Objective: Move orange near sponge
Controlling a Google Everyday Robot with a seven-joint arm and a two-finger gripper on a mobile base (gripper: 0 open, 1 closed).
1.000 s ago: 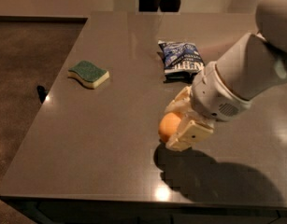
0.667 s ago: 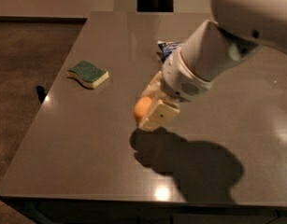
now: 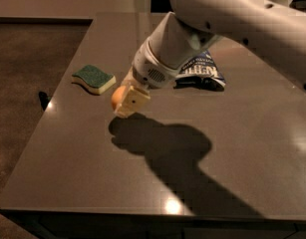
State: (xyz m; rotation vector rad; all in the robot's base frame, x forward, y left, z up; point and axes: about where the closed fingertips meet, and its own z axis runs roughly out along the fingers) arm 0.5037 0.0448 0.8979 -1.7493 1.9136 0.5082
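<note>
The orange point(image 3: 117, 97) is a round orange fruit, mostly covered by my gripper's cream fingers point(image 3: 131, 100). My gripper point(image 3: 123, 99) is shut on the orange and holds it a little above the dark tabletop, just right of the sponge. The sponge point(image 3: 93, 78) has a dark green wavy top and pale yellow body and lies flat near the table's left edge. A small gap separates the orange from the sponge.
A blue-and-white snack bag point(image 3: 202, 73) lies behind my arm at the centre right. My white arm point(image 3: 227, 24) fills the upper right. The table's left edge point(image 3: 48, 108) drops to a brown floor. A dark shadow lies under the gripper.
My gripper has carried the orange leftward and away from the front, from the table's middle to just beside the sponge. The sponge and bag have not moved.
</note>
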